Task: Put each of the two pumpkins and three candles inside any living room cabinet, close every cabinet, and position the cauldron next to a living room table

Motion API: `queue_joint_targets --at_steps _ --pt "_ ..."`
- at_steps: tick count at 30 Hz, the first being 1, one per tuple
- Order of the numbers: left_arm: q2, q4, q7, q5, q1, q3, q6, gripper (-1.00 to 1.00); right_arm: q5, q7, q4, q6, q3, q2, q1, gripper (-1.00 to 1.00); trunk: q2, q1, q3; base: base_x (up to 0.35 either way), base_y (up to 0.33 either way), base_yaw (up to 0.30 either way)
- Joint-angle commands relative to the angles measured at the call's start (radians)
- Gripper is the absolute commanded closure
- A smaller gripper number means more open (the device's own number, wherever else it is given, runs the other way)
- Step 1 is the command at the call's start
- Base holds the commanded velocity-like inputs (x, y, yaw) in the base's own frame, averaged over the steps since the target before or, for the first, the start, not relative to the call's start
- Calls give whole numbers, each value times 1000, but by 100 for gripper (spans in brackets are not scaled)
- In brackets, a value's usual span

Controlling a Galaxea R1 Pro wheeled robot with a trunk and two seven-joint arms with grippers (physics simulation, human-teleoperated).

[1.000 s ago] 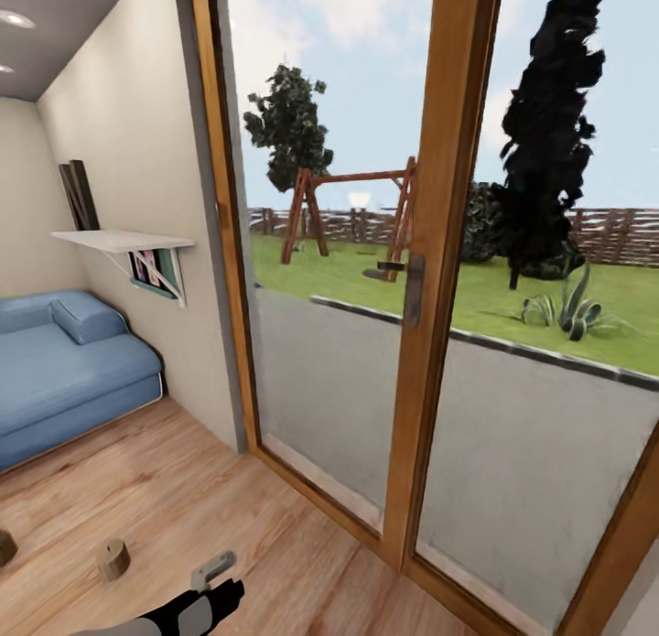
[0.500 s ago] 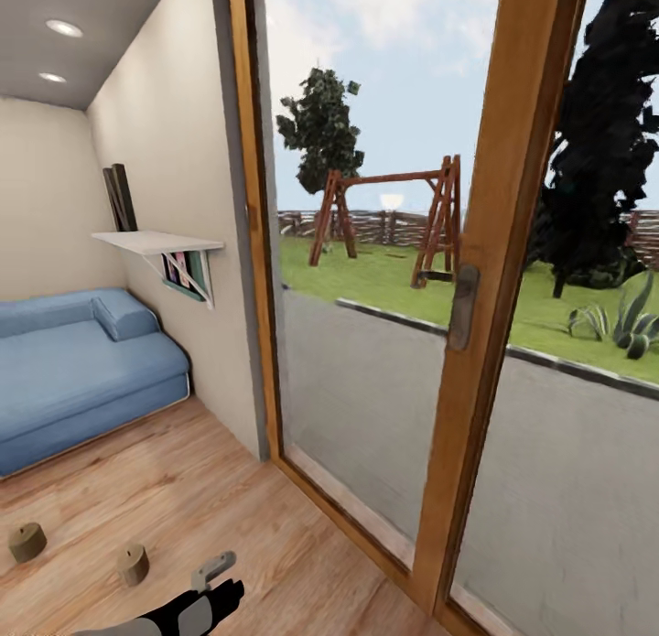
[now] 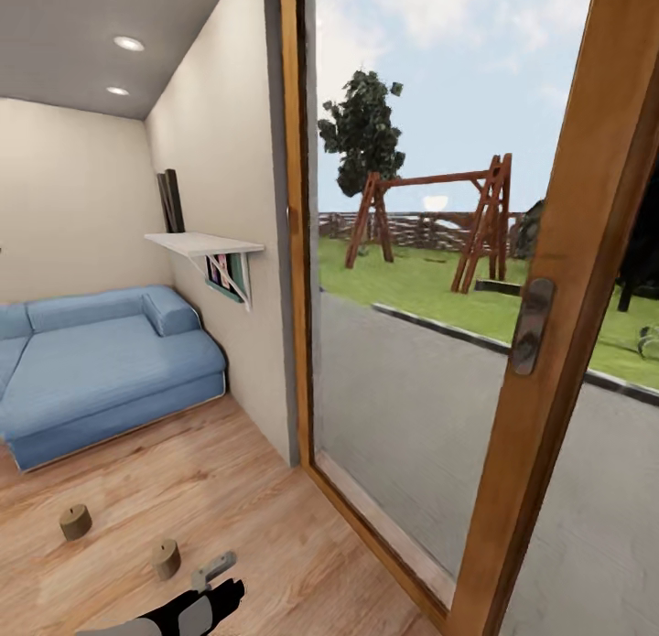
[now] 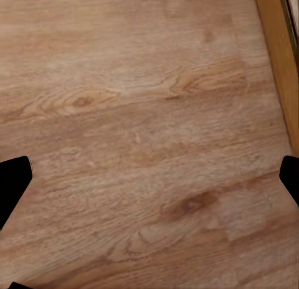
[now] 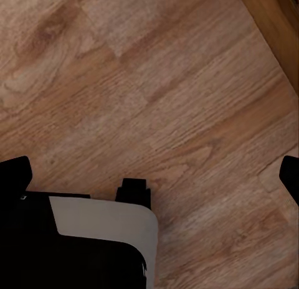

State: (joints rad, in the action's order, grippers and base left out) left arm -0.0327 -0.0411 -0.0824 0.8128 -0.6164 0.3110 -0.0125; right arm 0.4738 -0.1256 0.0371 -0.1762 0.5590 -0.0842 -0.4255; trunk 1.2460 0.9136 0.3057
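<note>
Two short tan candles stand on the wooden floor in the head view, one (image 3: pixel 75 522) further left and one (image 3: pixel 166 559) just beyond my left arm (image 3: pixel 188 610). In the left wrist view my left gripper (image 4: pixel 149 183) is open, its dark fingertips (image 4: pixel 12 189) wide apart over bare floorboards. The right wrist view has my right gripper (image 5: pixel 149 174) open too, over the floor, with nothing between its fingers. The pumpkins, cabinet, cauldron and table are out of view.
A blue sofa (image 3: pixel 101 361) stands against the back wall at left. A white wall shelf (image 3: pixel 203 244) juts out above its right end. A wood-framed glass door (image 3: pixel 549 361) with a metal handle (image 3: pixel 529 327) takes up the right side. Part of my own body (image 5: pixel 93 239) is under the right gripper.
The camera has turned left, so the whole picture slid right. The second candle has come fully into view, and more of the sofa shows. My left arm holds the same place in the picture.
</note>
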Motion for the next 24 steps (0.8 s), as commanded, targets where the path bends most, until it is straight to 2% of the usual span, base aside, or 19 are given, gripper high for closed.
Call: queue_joint_targets --at_steps 1,19,24 --pt "-1 -2 -2 6 -2 8 -1 -100 9 -5 1 -2 9 0 -1 -100 1 0 0 9 0 261" --pt "-1 -2 -2 6 -1 8 -1 -100 9 -5 1 -2 10 0 -1 -100 1 0 -12 1 0 260" --pt "-1 -2 -2 6 -1 8 -1 -100 9 -5 1 -2 10 0 -1 -100 1 0 -15 66 -105 232"
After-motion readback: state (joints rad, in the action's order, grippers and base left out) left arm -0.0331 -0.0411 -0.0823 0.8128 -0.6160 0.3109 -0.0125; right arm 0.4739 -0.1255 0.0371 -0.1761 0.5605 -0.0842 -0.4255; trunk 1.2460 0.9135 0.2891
